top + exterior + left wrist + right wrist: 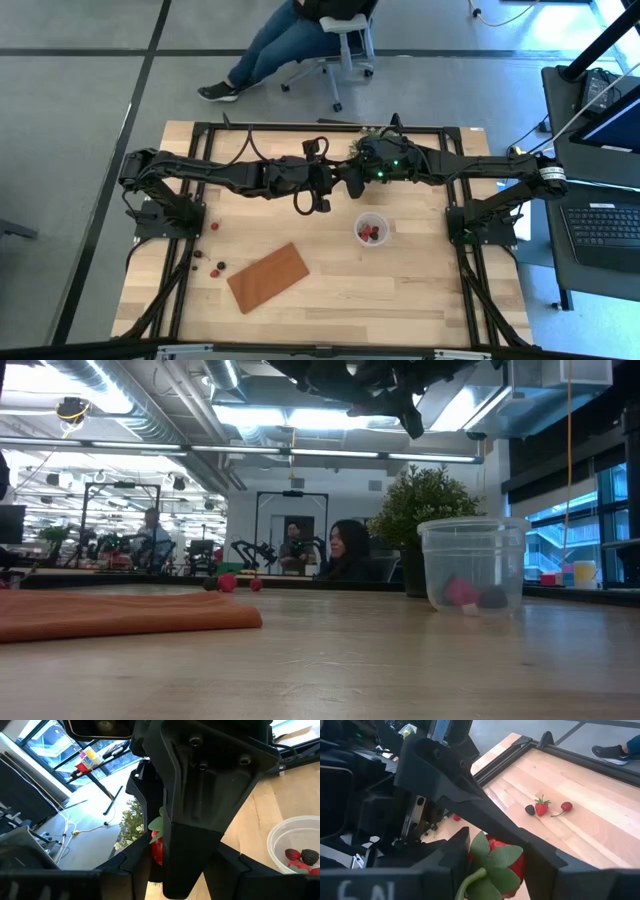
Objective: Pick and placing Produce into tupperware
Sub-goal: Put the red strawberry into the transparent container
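Observation:
High over the table's middle my left gripper (328,186) and right gripper (346,183) meet tip to tip, both shut on one red strawberry (516,866) with a green leafy cap. The tupperware (372,228), a small clear cup, stands on its base on the table just right of and nearer than the grippers. It holds a few red and dark pieces (301,857). More produce lies loose at the table's left (212,262): a strawberry (541,806), a dark berry (530,809) and a cherry (566,806). My left gripper holds the strawberry by its red side (157,851), coming about level from the table's left. The right arm's gripper stands in front and hides most of the contact. The berry is lifted well clear of the table. My right gripper pinches the same strawberry between its two fingers (454,857), which stand on either side of it, coming from the table's right and slanting slightly down. The leafy cap (495,856) faces back toward the wrist. The berry hangs clear of the table.
A flat brown board (268,277) lies near the front, left of the cup. A green potted plant (425,510) stands at the far edge behind the right arm. A person sits on a chair (345,45) beyond the far edge. Black frame rails (465,250) border the table.

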You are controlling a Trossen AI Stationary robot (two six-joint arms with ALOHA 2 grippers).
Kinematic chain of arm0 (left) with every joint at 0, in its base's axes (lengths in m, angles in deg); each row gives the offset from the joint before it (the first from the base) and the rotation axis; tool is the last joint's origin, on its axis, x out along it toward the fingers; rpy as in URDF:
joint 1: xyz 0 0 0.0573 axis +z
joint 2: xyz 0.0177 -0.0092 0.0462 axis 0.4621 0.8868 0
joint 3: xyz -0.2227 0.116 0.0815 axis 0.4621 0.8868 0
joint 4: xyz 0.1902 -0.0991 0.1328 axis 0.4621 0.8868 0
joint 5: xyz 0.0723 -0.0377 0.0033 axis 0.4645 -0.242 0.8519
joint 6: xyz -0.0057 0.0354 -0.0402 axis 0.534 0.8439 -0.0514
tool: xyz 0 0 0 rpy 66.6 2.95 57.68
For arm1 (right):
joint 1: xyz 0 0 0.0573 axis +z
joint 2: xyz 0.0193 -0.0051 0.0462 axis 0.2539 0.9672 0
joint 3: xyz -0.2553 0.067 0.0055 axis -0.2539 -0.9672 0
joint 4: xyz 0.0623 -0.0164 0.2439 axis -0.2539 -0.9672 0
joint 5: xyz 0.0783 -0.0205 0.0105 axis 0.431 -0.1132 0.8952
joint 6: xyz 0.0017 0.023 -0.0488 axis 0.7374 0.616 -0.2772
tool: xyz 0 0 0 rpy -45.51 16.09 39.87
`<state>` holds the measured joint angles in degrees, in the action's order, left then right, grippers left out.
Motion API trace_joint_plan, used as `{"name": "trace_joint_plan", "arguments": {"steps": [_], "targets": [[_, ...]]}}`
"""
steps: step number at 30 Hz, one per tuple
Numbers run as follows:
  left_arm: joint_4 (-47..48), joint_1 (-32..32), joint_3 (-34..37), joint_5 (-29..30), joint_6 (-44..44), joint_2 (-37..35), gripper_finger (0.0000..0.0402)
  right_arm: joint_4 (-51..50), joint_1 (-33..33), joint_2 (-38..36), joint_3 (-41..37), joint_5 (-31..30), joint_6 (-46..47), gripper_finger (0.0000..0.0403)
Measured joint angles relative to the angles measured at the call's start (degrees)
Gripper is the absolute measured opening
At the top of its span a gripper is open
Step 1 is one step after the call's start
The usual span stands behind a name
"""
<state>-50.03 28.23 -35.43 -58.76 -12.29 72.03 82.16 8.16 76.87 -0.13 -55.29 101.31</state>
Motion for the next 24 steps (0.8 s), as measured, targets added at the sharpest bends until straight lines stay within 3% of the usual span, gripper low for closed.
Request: {"name": "trace_joint_plan", "arguments": {"steps": [7, 15, 19, 24], "targets": [[0.24, 0.0, 0.0, -0.04, -1.54, 0.0, 0.0153, -0.09, 0.0, 0.0, 0.0, 0.28, -0.19, 0.0145], [2.12, -0.44, 0.0, -0.24, -7.58, 0.0, 0.0246, -3.64, 0.07, -0.1, 0.0, 1.5, -2.97, 0.0145], [7.46, -1.01, -0.02, -0.01, -15.23, -0.47, 0.0278, -9.58, 0.07, -1.02, 0.47, 2.23, -5.12, 0.0145], [17.71, -1.65, -0.09, -0.02, -28.4, -0.72, 0.0289, -19.09, 1.11, -2.92, 3.12, 2.45, -9.59, 0.0145]]}}
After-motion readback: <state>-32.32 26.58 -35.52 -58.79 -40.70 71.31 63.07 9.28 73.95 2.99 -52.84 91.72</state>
